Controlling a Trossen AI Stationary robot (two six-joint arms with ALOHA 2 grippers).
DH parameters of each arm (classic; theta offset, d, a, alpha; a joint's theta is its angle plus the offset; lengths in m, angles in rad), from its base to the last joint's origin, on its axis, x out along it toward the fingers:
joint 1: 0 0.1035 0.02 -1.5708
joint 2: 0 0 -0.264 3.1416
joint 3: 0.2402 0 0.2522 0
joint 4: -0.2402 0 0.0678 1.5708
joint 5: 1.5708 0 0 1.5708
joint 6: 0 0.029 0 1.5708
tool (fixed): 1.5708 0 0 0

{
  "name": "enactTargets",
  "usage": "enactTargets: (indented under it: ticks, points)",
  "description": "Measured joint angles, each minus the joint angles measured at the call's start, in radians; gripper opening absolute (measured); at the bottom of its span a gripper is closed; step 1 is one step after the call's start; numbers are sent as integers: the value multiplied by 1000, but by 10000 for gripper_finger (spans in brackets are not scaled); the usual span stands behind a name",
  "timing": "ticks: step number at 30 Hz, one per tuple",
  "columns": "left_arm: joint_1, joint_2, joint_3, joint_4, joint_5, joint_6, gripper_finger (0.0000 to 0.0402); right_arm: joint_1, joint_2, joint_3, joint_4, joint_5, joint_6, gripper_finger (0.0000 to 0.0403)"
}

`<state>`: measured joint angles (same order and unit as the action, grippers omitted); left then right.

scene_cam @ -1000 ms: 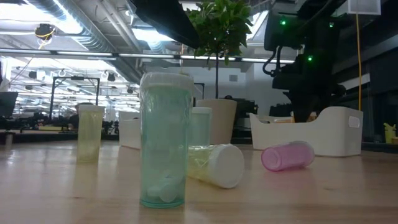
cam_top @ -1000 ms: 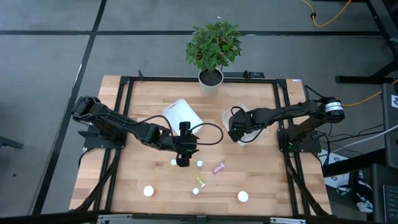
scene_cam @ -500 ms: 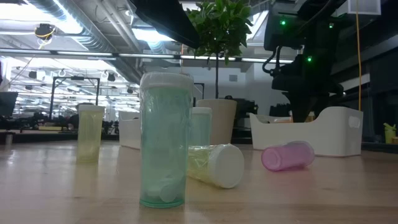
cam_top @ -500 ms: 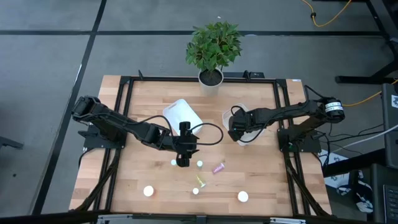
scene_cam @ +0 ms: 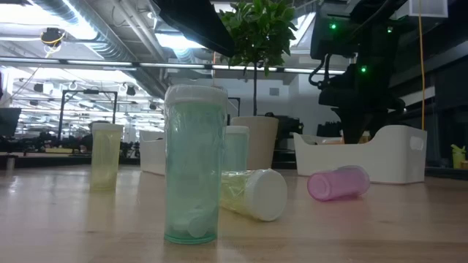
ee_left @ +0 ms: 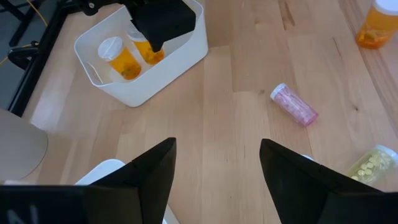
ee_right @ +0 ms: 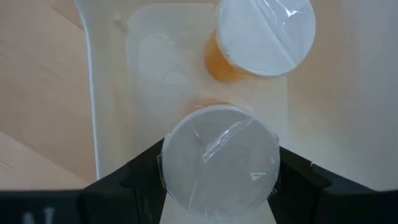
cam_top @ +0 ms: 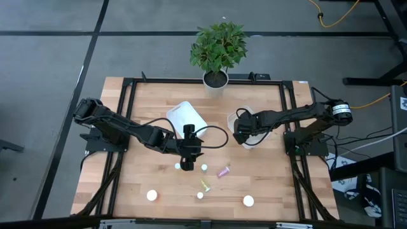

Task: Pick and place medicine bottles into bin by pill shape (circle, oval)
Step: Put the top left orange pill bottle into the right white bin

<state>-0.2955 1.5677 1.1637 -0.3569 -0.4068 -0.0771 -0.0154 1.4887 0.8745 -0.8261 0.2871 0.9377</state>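
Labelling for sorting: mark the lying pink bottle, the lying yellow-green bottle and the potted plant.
Pink plastic bottle [ee_left: 294, 106], left wrist view, mid-body.
Yellow-green bottle with white cap [scene_cam: 248, 193], low view, body near cap.
Green potted plant [cam_top: 218, 46], high view, foliage.

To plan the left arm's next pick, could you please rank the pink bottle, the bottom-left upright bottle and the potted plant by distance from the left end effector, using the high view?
From the left end effector:
1. Pink bottle, lying just to its right.
2. Bottom-left upright bottle, near the table's front edge.
3. Potted plant, at the table's back edge.

Potted plant [cam_top: 218, 49] at table's [cam_top: 267, 184] far edge; cables on grey floor [cam_top: 51, 57].
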Motion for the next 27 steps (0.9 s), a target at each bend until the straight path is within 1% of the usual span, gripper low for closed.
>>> enactTargets:
  ticks: [13, 14, 18, 20, 21, 22, 27]
  points:
    - [0, 0, 0, 0, 0, 1, 225, 0, 0, 0, 8, -5, 0, 225]
    - [0, 0, 0, 0, 0, 1, 225, 0, 0, 0, 8, -30, 2, 225]
    - [0, 0, 0, 0, 0, 1, 225, 0, 0, 0, 8, -250, 0, 225]
    - [0, 0, 0, 0, 0, 1, 225, 0, 0, 0, 9, -324, -3, 225]
    - [0, 0, 0, 0, 0, 1, 225, 0, 0, 0, 10, -333, -25, 225]
    - [0, 0, 0, 0, 0, 1, 225, 1, 0, 0, 11, -319, -51, 225]
    - [0, 0, 0, 0, 0, 1, 225, 1, 0, 0, 32, -204, -57, 225]
